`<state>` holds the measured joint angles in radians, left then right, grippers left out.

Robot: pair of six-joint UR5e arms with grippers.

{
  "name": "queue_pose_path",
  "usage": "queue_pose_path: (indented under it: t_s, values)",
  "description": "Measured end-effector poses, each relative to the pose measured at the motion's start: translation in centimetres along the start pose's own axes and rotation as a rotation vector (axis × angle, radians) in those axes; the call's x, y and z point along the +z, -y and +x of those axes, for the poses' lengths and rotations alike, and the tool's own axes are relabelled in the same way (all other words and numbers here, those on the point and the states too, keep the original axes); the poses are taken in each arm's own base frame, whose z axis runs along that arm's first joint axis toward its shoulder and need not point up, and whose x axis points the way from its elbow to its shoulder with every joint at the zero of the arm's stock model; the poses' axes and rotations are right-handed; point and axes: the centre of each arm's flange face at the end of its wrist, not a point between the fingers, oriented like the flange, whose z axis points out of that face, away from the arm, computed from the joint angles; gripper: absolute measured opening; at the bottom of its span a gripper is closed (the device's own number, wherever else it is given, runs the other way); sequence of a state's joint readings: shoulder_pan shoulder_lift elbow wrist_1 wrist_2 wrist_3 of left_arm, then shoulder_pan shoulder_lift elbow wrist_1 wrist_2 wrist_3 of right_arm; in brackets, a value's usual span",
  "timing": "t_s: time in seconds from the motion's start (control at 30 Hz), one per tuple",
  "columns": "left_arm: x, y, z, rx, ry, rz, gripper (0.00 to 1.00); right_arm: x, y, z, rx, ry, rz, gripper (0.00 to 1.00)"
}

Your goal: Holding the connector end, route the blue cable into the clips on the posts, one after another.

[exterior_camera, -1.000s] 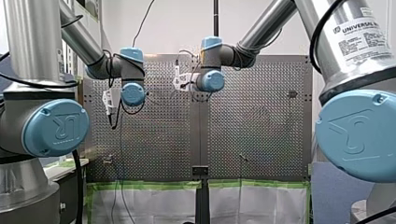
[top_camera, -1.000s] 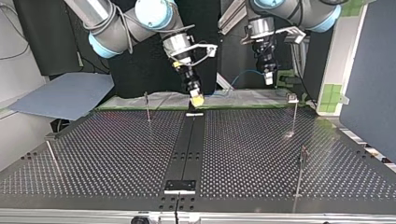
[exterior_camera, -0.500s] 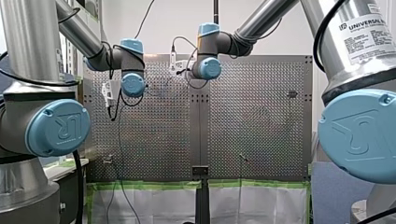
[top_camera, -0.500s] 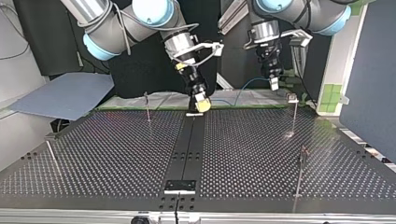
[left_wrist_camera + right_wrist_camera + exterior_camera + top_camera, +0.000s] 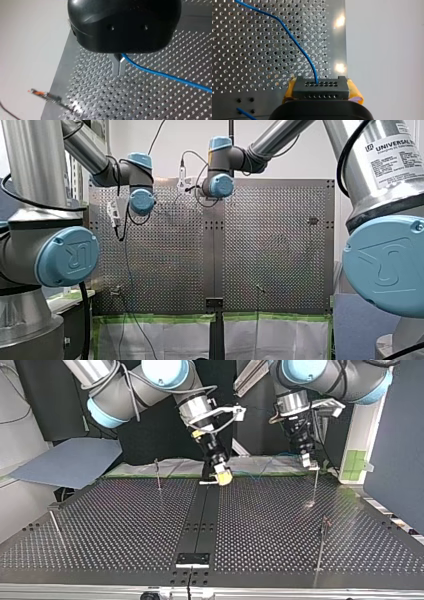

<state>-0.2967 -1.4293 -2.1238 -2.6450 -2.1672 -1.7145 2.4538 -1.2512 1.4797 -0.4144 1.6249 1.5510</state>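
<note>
The blue cable (image 5: 294, 43) leaves a black connector (image 5: 321, 90) that my right gripper (image 5: 323, 86) is shut on, its yellow pads (image 5: 289, 91) at either side. In the top view this gripper (image 5: 224, 478) hangs low over the table's far edge near the middle. My left gripper (image 5: 119, 67) has its metal fingers shut on the blue cable (image 5: 162, 75), which trails off to one side. In the top view it (image 5: 306, 458) sits just above the clip of the far right post (image 5: 315, 480). The front view shows it (image 5: 120, 238) with cable (image 5: 126, 270) hanging below.
More thin posts stand on the perforated table (image 5: 125, 525): far left (image 5: 158, 474), near left (image 5: 55, 527) and near right (image 5: 322, 542). A black strip (image 5: 200, 520) runs down the table's middle. Beside my left gripper lies a clip post (image 5: 48, 96).
Both grippers have moved toward the top view's right and risen. My left gripper has risen and, in the top view, come close to the far right post's clip. Both grips stay as they were.
</note>
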Motion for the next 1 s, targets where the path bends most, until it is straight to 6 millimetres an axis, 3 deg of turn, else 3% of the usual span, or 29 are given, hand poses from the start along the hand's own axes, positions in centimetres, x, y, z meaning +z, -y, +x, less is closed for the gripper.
queue_pose_path:
  t_s: [0.23,0.57,0.6,0.63,0.7,0.73,0.8,1.0]
  values:
    - [2.3,-1.1,-2.2,0.000,-0.004,-0.025,0.00,0.4,0.4,1.1,0.011,-0.008,0.023,0.00]
    - [4.7,-3.3,-2.8,-0.014,-0.038,-0.033,0.00,1.0,1.6,3.4,0.020,-0.019,0.047,0.00]
    - [5.0,-3.6,-2.9,-0.017,-0.037,-0.033,0.20,1.1,1.6,3.5,0.020,-0.021,0.048,0.00]
    - [5.1,-3.8,-3.0,-0.019,-0.035,-0.033,0.20,1.1,1.7,3.6,0.021,-0.022,0.049,0.00]
    - [5.6,-4.2,-3.2,-0.023,-0.030,-0.032,0.31,1.1,1.9,3.8,0.021,-0.025,0.051,0.00]
    - [5.8,-4.5,-3.3,-0.027,-0.027,-0.031,0.31,1.1,1.9,3.9,0.022,-0.025,0.052,0.00]
    - [6.2,-4.8,-3.6,-0.039,-0.022,-0.026,0.41,1.1,2.1,4.1,0.021,-0.024,0.055,0.00]
    - [6.5,-4.9,-3.8,-0.093,-0.024,0.015,0.45,1.1,2.7,4.6,0.022,-0.028,0.062,0.00]
